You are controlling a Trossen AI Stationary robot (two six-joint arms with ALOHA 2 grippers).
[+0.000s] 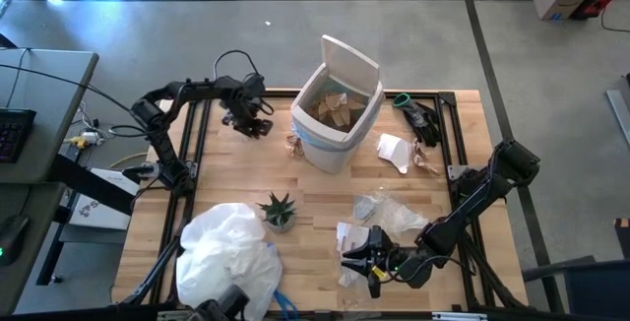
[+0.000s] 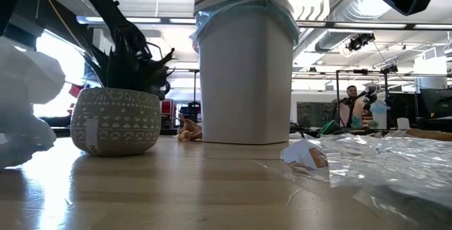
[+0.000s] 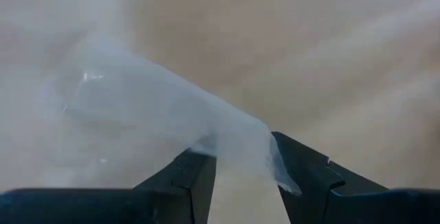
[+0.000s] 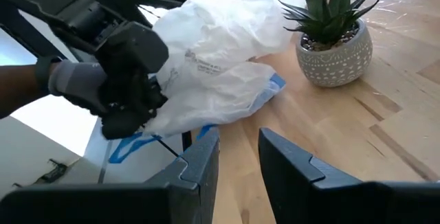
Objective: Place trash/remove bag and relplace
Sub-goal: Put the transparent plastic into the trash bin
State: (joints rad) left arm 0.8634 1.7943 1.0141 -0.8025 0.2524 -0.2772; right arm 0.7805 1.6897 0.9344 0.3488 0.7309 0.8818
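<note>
My left gripper [image 3: 242,152], just beside the tall white plastic bin [image 1: 340,152] on its left, pinches a pale translucent plastic scrap [image 3: 158,107] that runs up from between its 2 fingers. The task looks under halfway: crumpled brown paper pieces [image 1: 335,109] already lie in the bin, but the held scrap is not yet over the opening. A folded white paper scrap [image 1: 394,151] and clear crinkled wrappers [image 1: 394,213] lie on the wooden table [image 1: 315,188], right of the bin and well apart from this gripper. The thin light-blue liner bag [image 2: 212,13] shows at the bin's rim, not yet pulled or replaced. My right gripper [image 4: 238,148] waits at the near edge, fingers apart and empty.
</note>
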